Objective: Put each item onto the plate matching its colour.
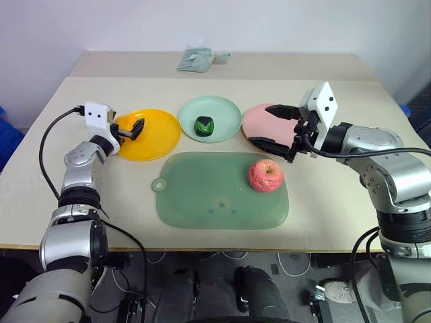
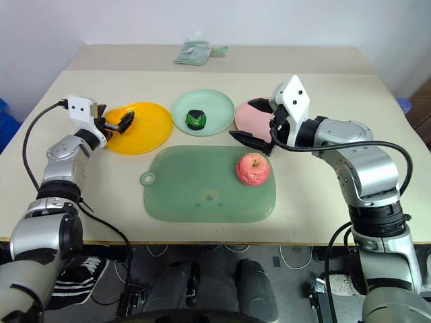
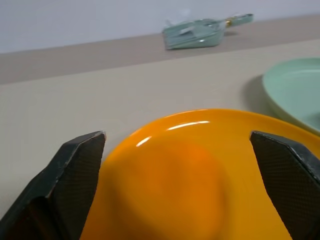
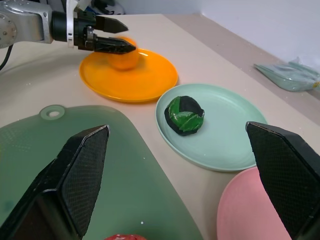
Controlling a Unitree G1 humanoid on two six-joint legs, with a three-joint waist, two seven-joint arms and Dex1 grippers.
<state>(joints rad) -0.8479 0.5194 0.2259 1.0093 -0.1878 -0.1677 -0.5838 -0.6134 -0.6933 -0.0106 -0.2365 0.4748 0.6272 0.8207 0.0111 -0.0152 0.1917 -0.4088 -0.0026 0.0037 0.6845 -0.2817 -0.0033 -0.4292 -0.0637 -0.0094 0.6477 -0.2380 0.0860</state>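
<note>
Beige worktop point(image 1: 337, 222), white wall behind. Left claw point(image 1: 133, 129) wide, level over the orange plate point(image 1: 158, 138); the orange point(image 4: 123, 59) sits on that plate right at its fingertips, so that drop looks done and the spread is the let-go. Next plate to its right is the green plate point(image 1: 225, 111), carrying the green-black ball point(image 1: 204, 125), also matched.

Right claw point(image 1: 275, 125) wide, nothing in it, hanging over the pink plate's point(image 1: 254, 120) near edge. Apple point(image 1: 266, 175) lies just below and in front of it on the green board point(image 1: 202, 198), not on any plate, so it's the only item left. My read: the right claw is staged there because apple and pink plate sit side by side, short carry. A clear bag point(image 1: 195, 59) sits far back, irrelevant.
</note>
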